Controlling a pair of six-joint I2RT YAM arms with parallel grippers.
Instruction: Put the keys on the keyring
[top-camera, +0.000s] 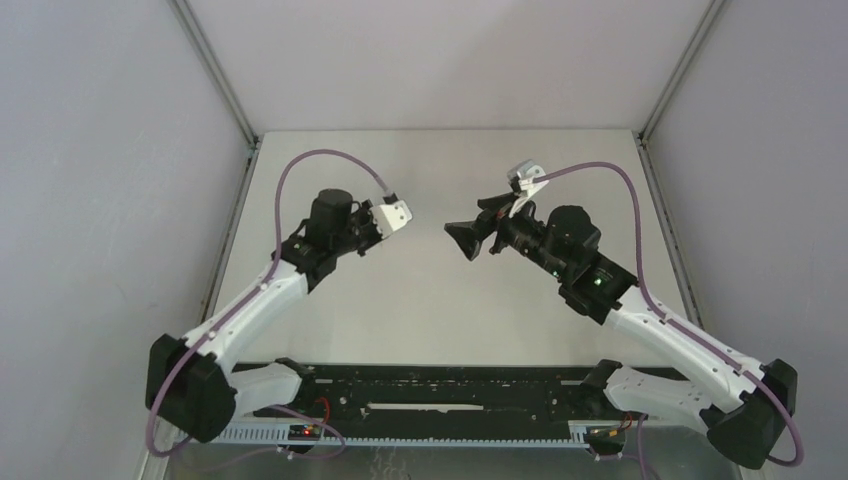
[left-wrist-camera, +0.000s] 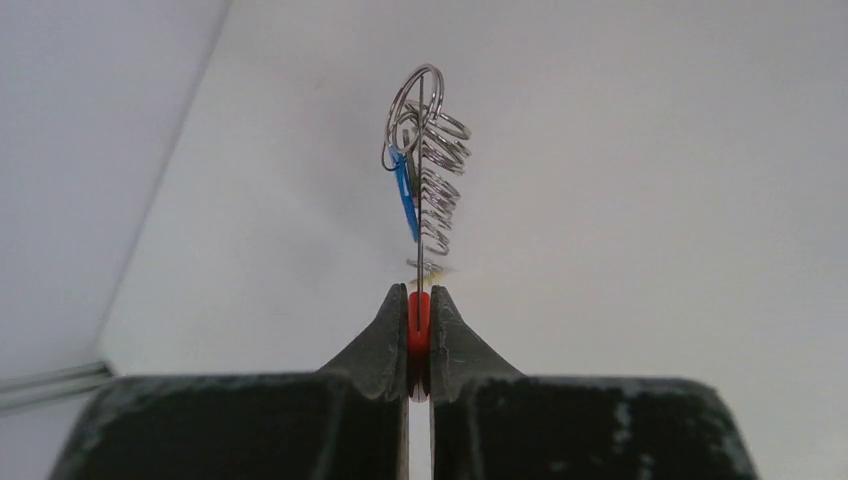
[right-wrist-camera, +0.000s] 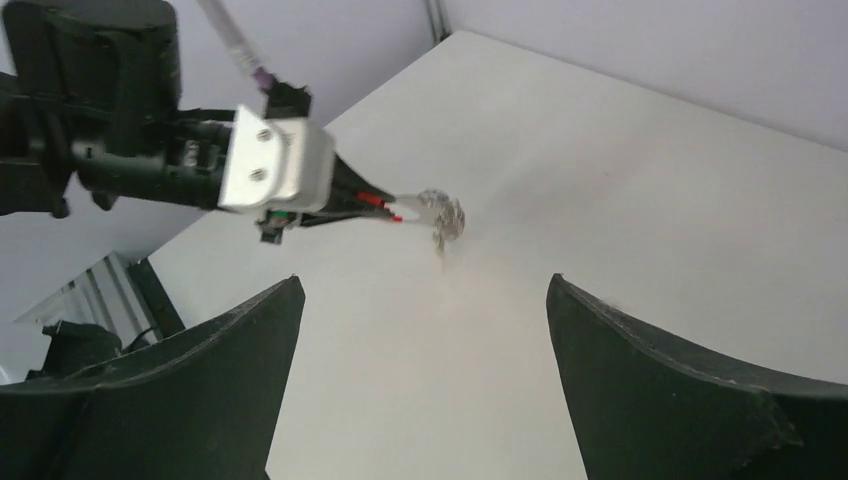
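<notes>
At the centre of the left wrist view the keyring stands upright, a thin metal strip seen edge-on with its row of wire clips curling off to the right and one larger round loop at the top. Its red band sits at the bottom of the strip. A blue key hangs on the left side of the clips, just under the top loop, its tag pointing down. Just above the red band, to the right of the strip, there is a thin pale-yellow sliver, too faint and blurred to identify.

The left gripper is clenched on the red band, its two dark fingers pressed against either side of it, holding the keyring clear above the table. From the right wrist view the same grip shows in the upper middle of the frame, the keyring jutting out to the right of the left gripper, blurred there.

The right gripper is spread wide with nothing between its fingers, pointing toward the keyring and well apart from it. In the overhead view it faces the left arm across the middle of the table.
</notes>
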